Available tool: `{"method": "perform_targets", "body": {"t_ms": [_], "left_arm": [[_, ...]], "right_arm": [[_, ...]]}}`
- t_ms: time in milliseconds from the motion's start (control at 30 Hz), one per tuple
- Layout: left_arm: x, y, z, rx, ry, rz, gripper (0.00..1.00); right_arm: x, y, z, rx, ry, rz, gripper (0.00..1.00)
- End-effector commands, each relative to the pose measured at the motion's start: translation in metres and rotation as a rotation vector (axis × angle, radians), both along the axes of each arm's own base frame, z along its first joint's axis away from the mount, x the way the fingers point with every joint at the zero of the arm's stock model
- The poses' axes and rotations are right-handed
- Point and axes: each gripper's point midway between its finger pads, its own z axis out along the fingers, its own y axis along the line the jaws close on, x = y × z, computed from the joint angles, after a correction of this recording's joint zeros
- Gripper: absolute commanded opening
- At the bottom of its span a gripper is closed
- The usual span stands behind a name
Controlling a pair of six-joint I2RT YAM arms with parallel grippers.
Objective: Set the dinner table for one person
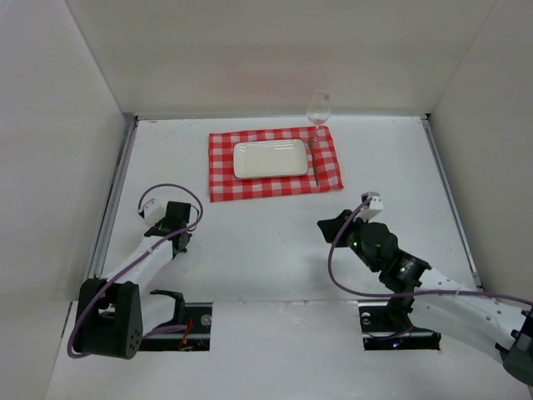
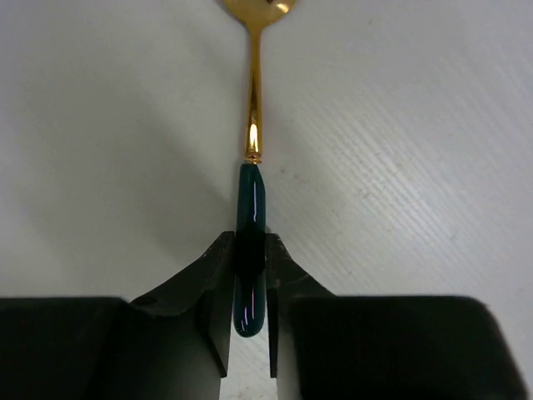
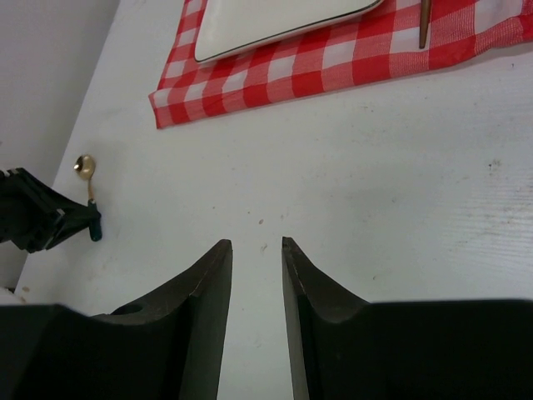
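The dinner table (image 1: 275,258) is a white tabletop. A red-and-white checked cloth (image 1: 221,179) lies at its far middle with a white rectangular plate (image 1: 271,158) on it. A slim utensil (image 1: 314,162) lies on the cloth right of the plate, and a wine glass (image 1: 318,107) stands at the cloth's far right corner. My left gripper (image 2: 250,250) is shut on the dark green handle of a gold spoon (image 2: 253,108), low over the table at the left (image 1: 181,242). The spoon also shows in the right wrist view (image 3: 87,187). My right gripper (image 3: 256,243) is open and empty over bare table (image 1: 331,225).
Metal rails (image 1: 112,200) run along the table's side edges, with white walls behind and beside them. The arm bases (image 1: 179,321) sit at the near edge. The cloth (image 3: 333,67) and the plate (image 3: 275,21) show ahead of the right gripper.
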Motion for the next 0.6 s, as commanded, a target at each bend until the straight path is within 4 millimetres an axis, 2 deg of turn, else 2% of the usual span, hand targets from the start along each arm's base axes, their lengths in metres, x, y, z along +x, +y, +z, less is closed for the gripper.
{"method": "perform_targets", "body": {"t_ms": [0, 67, 133, 233, 333, 400, 500, 567], "left_arm": [[-0.012, -0.011, -0.021, -0.063, 0.040, -0.010, 0.06], [-0.009, -0.012, -0.015, -0.066, 0.009, -0.016, 0.01], [-0.002, -0.015, -0.002, -0.067, -0.041, -0.039, 0.00], [0.017, -0.025, 0.038, -0.050, -0.148, -0.121, 0.00], [0.050, -0.048, 0.083, -0.040, -0.258, -0.252, 0.00], [0.076, -0.073, 0.108, -0.034, -0.305, -0.374, 0.00], [0.113, -0.106, 0.131, -0.008, -0.332, -0.535, 0.00], [0.137, -0.126, 0.136, -0.020, -0.341, -0.624, 0.00]], "right_arm": [[0.003, 0.004, 0.022, 0.052, -0.059, 0.002, 0.36], [0.004, 0.003, 0.022, 0.052, -0.059, -0.002, 0.36], [0.005, 0.003, 0.022, 0.052, -0.056, -0.006, 0.37], [0.007, 0.004, 0.019, 0.050, -0.051, -0.008, 0.37], [0.008, 0.008, 0.012, 0.036, -0.037, -0.005, 0.37], [0.010, 0.009, 0.009, 0.026, -0.027, -0.005, 0.37], [0.011, 0.009, 0.007, 0.024, -0.028, -0.011, 0.37], [0.010, 0.008, 0.008, 0.031, -0.032, -0.013, 0.37]]}}
